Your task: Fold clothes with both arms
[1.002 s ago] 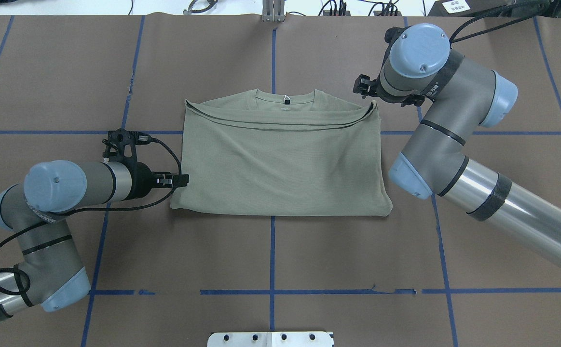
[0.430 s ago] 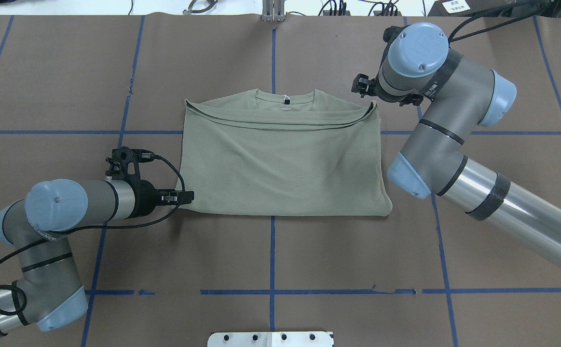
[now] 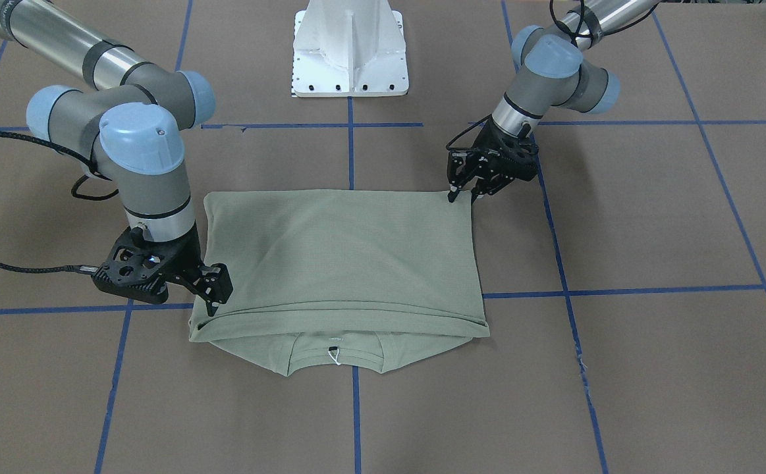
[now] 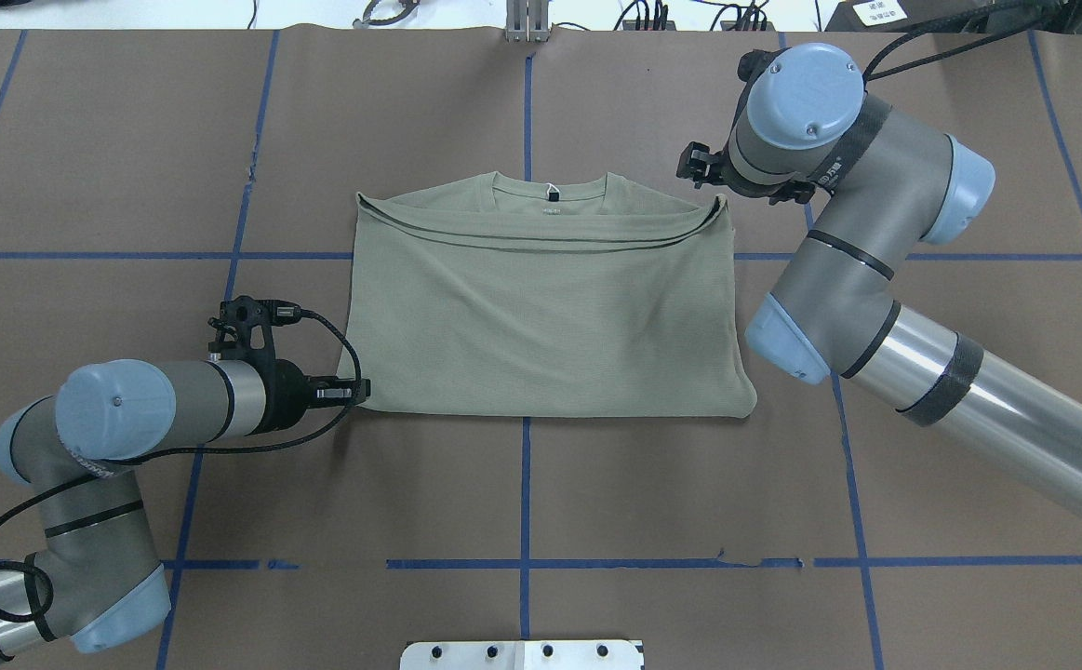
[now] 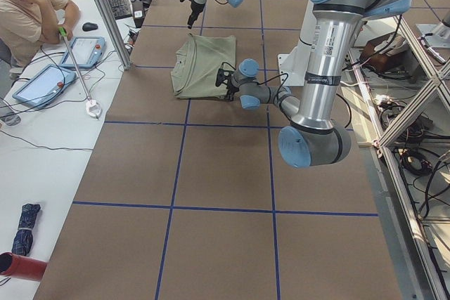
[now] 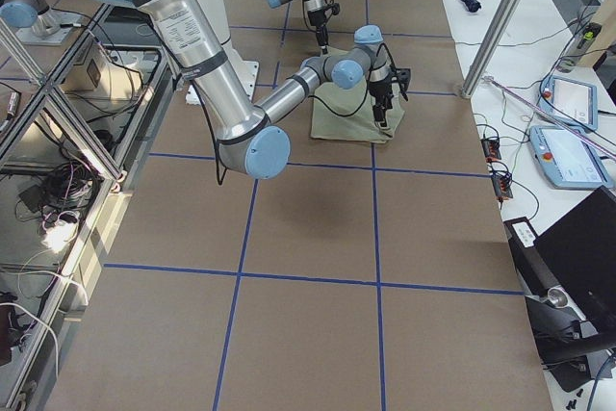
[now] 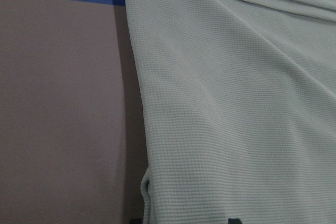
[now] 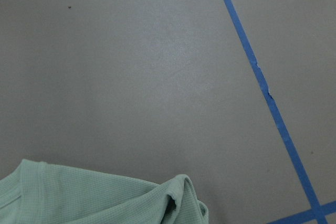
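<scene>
This is a robot lab. Two big robot arms, the left arm [image 4: 196, 402] and the right arm [image 4: 875, 195], stand at a wide table [image 4: 689, 484] with a brown cover and blue tape lines [image 4: 525, 484]. Behind the arms stands a white metal base [image 3: 350, 46]. Past the left gripper [image 4: 362, 391], on the side away from the base, a man [image 5: 28, 12] sits at a white desk [image 5: 49, 138] with control tablets [image 5: 88, 49] and a keyboard [image 5: 116, 1]. Behind the arms, back from the left gripper, shiny metal frames [image 5: 411, 107] hold lots of cables [image 5: 415, 163].
</scene>
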`<action>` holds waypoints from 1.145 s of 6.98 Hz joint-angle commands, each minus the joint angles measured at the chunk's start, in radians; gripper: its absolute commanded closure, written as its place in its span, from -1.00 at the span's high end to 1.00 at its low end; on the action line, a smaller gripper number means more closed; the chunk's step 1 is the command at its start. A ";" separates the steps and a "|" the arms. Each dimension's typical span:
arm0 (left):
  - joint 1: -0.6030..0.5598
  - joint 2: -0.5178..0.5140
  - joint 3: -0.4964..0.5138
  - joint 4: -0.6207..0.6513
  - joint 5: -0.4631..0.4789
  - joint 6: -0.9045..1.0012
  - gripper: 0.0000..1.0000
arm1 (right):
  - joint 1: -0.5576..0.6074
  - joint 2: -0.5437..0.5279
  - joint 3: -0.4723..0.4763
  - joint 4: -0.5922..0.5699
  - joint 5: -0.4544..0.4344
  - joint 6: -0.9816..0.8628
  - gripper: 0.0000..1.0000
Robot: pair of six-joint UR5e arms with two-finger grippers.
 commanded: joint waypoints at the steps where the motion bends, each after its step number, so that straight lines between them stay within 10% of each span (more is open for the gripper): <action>1: 0.004 0.021 -0.003 0.000 0.008 -0.003 -0.81 | 0.000 0.001 0.001 0.000 -0.001 0.003 1.00; 6: -0.130 0.101 -0.051 0.021 0.015 0.263 -1.00 | -0.005 0.001 0.000 0.000 -0.003 0.005 1.00; 8: -0.315 -0.119 0.211 0.024 0.010 0.438 -1.00 | -0.011 0.003 0.000 0.003 -0.003 0.012 1.00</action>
